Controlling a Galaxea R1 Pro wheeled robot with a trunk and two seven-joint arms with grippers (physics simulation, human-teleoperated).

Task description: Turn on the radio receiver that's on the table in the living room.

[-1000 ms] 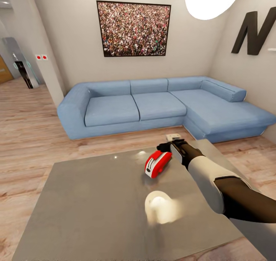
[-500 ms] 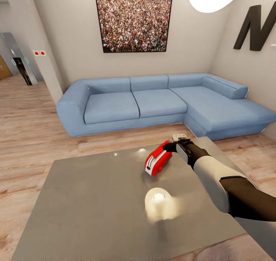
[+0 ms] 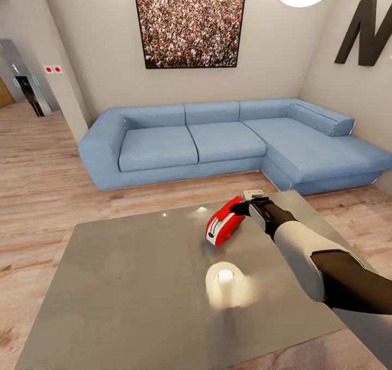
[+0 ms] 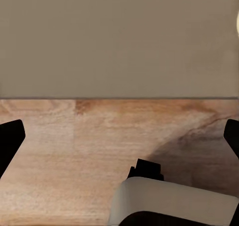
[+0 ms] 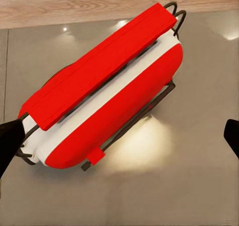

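Foreground: large low rectangular table with a glossy grey reflective top, a bright lamp glare mirrored near its middle. Right arm with white forearm and black wrist reaching across the top, its right gripper at the small red radio receiver with rounded corners, white-silver edge band and red top handle, which lies tilted on the far right part of the table. In the right wrist view the receiver sits between two widely spread black fingertips, neither visibly touching it. Step in hand, as judged: final approach to the receiver; the next move calls for a fingertip pressed onto its switch, whose place cannot be made out. Left gripper, fingers likewise spread, hangs over light wood plank floor. Beyond: blue L-shaped fabric sofa, framed crowd photograph, big black letter N. Nothing stands between gripper and receiver.
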